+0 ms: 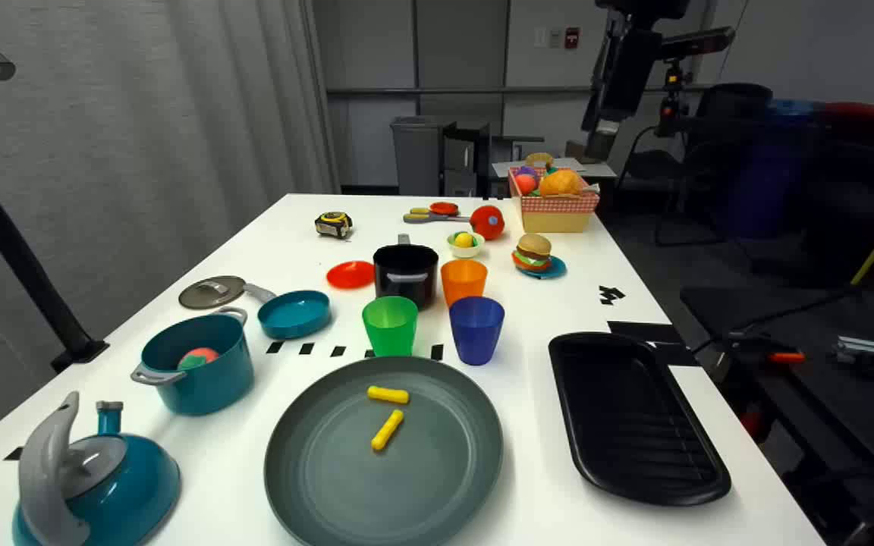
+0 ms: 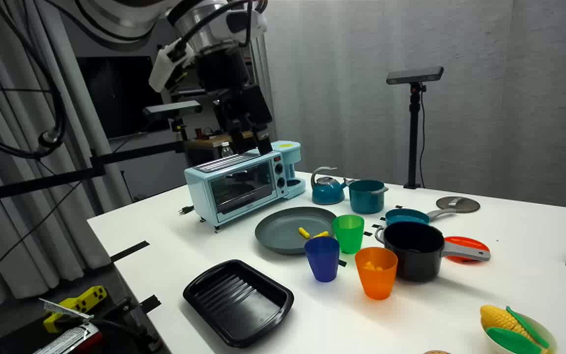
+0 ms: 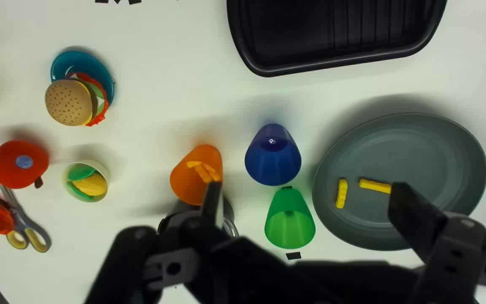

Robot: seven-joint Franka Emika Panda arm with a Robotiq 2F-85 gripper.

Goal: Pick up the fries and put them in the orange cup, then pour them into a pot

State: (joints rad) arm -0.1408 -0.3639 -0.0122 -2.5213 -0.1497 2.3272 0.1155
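Two yellow fries lie apart on the grey plate [image 3: 399,143], one fry [image 3: 341,193] near its edge and one fry [image 3: 374,185] further in. More fries [image 3: 203,171] lie inside the orange cup [image 3: 184,181], which stands upright beside the black pot [image 1: 407,277]. The orange cup shows in both exterior views [image 1: 464,280] [image 2: 377,284]. A teal pot [image 1: 213,368] holds a red and green toy. My gripper [image 3: 307,188] is open and empty, high above the table. In the wrist view its fingers partly cover the black pot and one fry.
A blue cup [image 2: 323,260] and a green cup [image 2: 349,233] stand between plate and orange cup. A black tray [image 2: 239,302], a toaster oven [image 2: 236,184], a kettle [image 2: 327,191], a teal pan [image 1: 294,315] and a toy burger [image 1: 533,252] stand around.
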